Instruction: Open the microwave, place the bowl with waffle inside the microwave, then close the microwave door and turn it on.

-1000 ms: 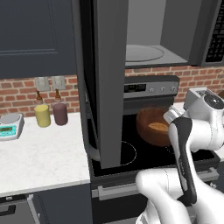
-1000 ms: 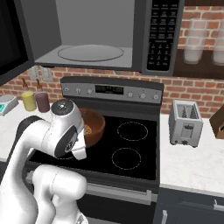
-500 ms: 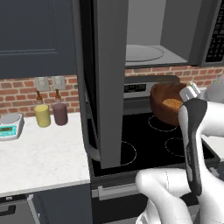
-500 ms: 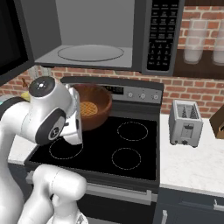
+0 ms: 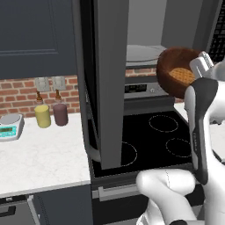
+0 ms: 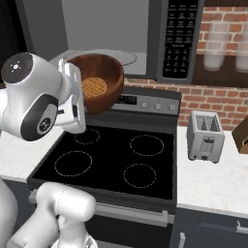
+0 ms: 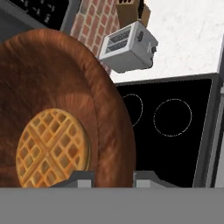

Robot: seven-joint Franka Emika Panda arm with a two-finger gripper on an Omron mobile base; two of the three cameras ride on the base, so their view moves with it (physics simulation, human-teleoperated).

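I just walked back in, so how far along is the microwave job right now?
Done: the microwave door stands open. In hand: the gripper holds the bowl with the waffle in the air at the microwave opening. Left: set it inside, close the door, turn it on.

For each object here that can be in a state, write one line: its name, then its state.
microwave door: swung fully open.
microwave: cavity open, nothing on its turntable.
bowl: lifted off the stove, gripped at its rim, tilted.
waffle: lying inside the bowl.
gripper: shut on the bowl's rim.
toaster: slots empty.
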